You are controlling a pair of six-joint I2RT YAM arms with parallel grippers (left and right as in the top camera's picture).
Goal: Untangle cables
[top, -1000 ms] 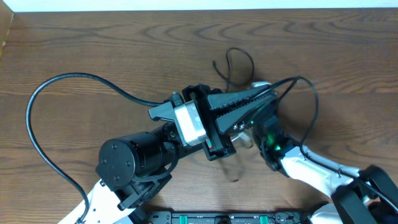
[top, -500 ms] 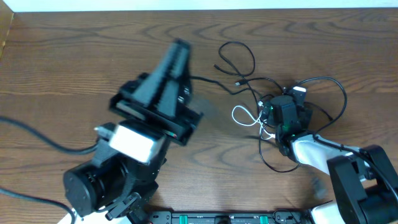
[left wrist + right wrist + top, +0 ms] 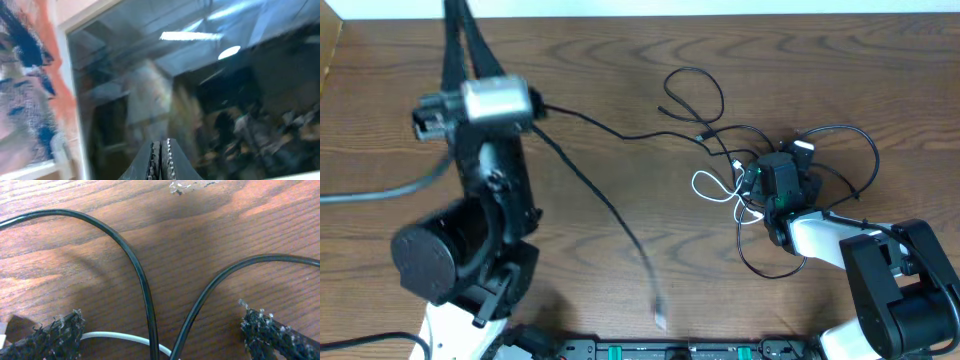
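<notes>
Brown wooden tabletop (image 3: 620, 60) carried the cables (image 3: 144, 287) in a loose tangle at the right, black with one white loop. Right tool (image 3: 165, 330) sat open low over them, two black strands between its fingers. Left tool (image 3: 161, 160) was pinched shut, raised high at the left, one black strand running up to it.

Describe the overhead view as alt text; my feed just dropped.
The right tool sits low on a knot of black and white cables at the right of a wooden table. From the raised left arm at the far left, one black strand runs to the knot and another trails to a loose end near the front edge.
</notes>
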